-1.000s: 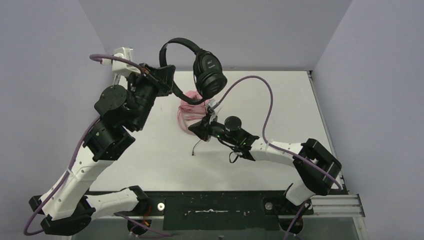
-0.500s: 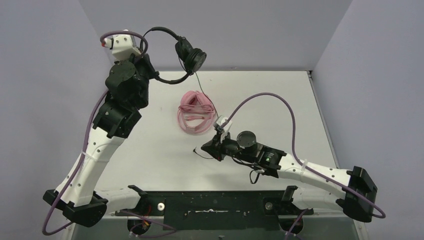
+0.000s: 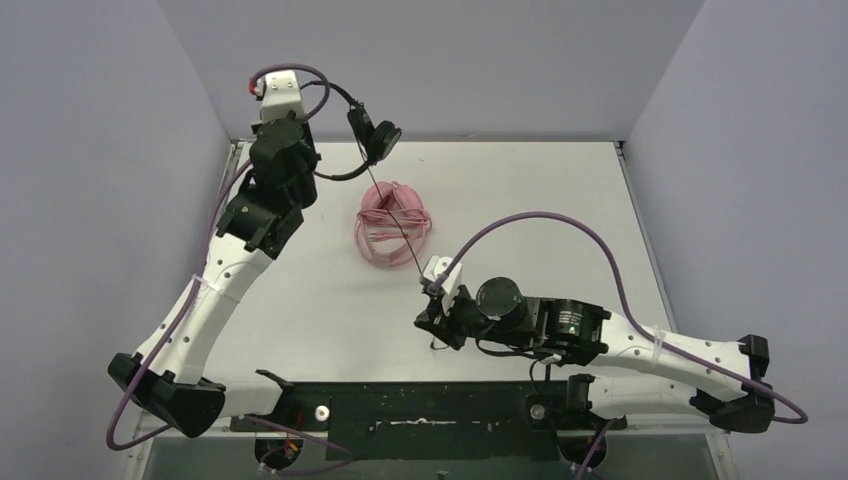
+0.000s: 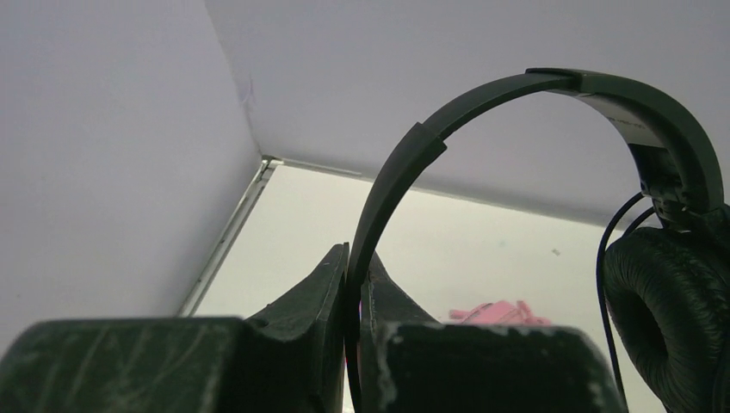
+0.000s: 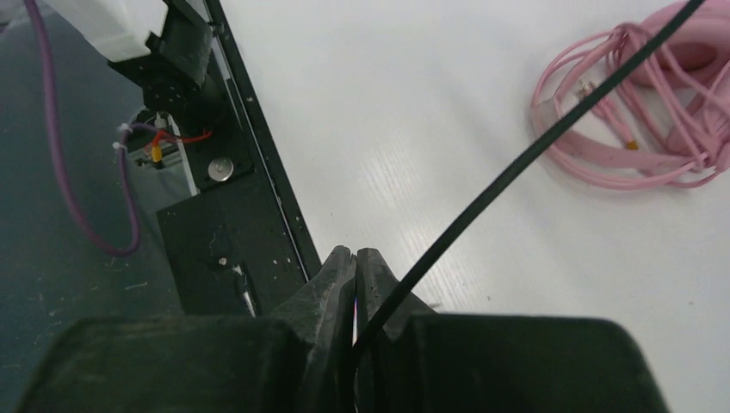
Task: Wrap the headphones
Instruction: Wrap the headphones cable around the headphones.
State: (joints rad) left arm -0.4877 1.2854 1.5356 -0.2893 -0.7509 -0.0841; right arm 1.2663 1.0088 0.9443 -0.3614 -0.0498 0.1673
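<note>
1. The black headphones point(image 3: 374, 134) hang in the air above the far left corner of the bench point(image 3: 560, 200). The left claw point(image 4: 355, 258) is clamped on the headband point(image 4: 482, 99).
2. The thin black cable point(image 5: 534, 146) runs taut from the ear cup down to the right claw point(image 5: 355, 258). That claw is pinched tight on the cable near the bench's front edge.
3. The pink headphones point(image 3: 392, 225) lie mid-bench amid loose coils of their own cable, and neither claw touches them.
4. The black set looks light. Its band seems stiff, springy and smooth, so it may swivel in a narrow grip. Holding it low on the band, near the cup, looks steadiest.
5. The cable appears limp and slick and will likely slide through closed jaws. Its joint at the cup is probably the weak spot, so tension should stay gentle.
6. The ear cushion point(image 4: 663, 301) looks soft and would be a poor place to hold.
</note>
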